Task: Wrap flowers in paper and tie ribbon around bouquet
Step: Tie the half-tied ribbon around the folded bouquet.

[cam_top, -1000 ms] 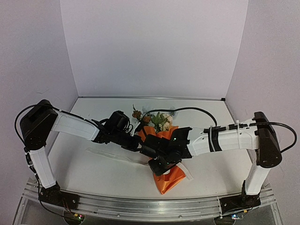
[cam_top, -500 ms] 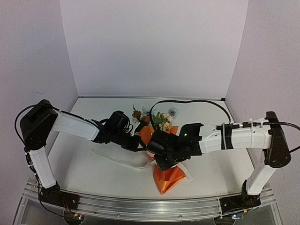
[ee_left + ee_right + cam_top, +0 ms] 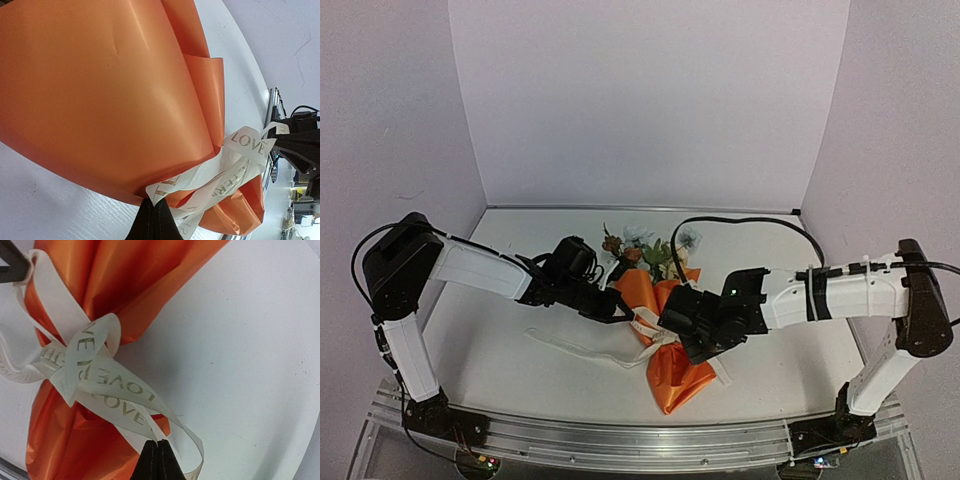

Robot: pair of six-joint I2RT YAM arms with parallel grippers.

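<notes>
Two closures are shown: the left end effector (image 3: 625,315) and the right end effector (image 3: 667,335) are each fully closed on a strand of the ribbon (image 3: 95,375), which is looped around the waist of the bouquet (image 3: 678,378). The bouquet is laid on the surface (image 3: 780,370) between the arms, flowers (image 3: 655,252) toward the rear wall.

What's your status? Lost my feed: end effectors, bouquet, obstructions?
Left end effector shut on ribbon. Right end effector shut on ribbon. Ribbon looped loosely round bouquet waist. No obstruction seen.
</notes>
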